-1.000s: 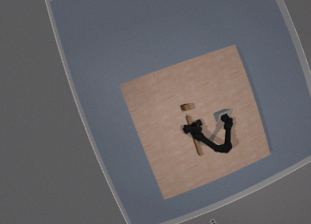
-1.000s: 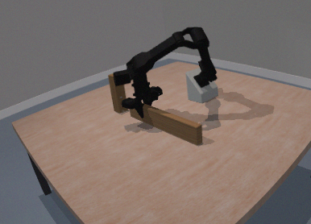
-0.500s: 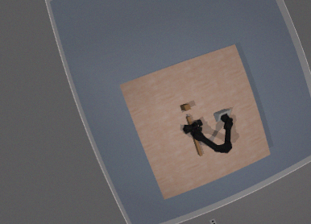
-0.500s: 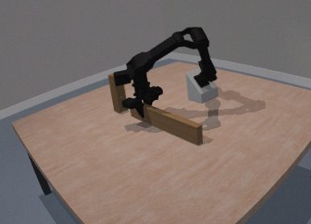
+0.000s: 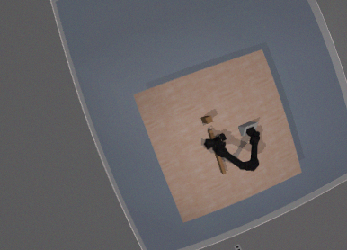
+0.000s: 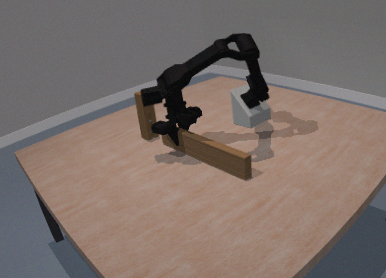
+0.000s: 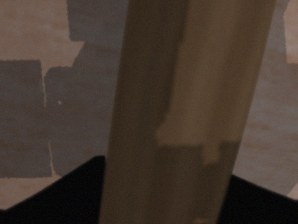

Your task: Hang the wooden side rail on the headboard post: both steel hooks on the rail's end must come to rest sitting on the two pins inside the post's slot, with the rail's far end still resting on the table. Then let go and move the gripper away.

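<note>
Gripper (image 5: pixel 215 143) (image 6: pixel 172 133) (image 7: pixel 142 164) part-open, clamped on rail (image 5: pixel 222 165) (image 6: pixel 220 154) (image 7: pixel 200 90). Rail lies inside the tabletop (image 5: pixel 180 187) (image 6: pixel 165 208) edges, hook end near the post (image 5: pixel 207 120) (image 6: pixel 145 118), apart from it in the top view. Risks: low approach butts hooks against post beneath pins; skewed yaw misses slot; early release drops rail unhung.

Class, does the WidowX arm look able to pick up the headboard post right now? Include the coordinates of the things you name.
Probably not: its gripper (image 5: pixel 215 143) (image 6: pixel 175 138) is shut on the wooden side rail (image 5: pixel 221 165) (image 6: pixel 217 154) (image 7: pixel 170 100), so it would likely need to release that first.
</note>
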Controlling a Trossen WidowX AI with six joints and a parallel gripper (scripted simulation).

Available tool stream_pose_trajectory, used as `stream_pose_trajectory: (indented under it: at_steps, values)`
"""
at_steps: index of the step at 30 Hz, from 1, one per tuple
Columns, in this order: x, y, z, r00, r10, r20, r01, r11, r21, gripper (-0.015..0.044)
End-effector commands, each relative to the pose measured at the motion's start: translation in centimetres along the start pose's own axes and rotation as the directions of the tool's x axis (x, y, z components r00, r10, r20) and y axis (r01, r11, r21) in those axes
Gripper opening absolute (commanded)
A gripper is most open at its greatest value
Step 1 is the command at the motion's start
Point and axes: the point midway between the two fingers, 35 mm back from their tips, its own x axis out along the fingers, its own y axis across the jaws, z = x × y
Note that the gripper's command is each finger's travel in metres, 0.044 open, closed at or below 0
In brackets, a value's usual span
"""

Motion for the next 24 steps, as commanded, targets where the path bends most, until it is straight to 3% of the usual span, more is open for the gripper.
stream_pose_trajectory:
  at_steps: [1,24]
  values:
    - [-0.44,-0.18,-0.18,1.0,-0.008,-0.008,0.008,1.0,-0.014,0.0]
    - [-0.82,-0.17,-0.18,1.0,-0.008,-0.009,0.008,1.0,-0.014,0.0]
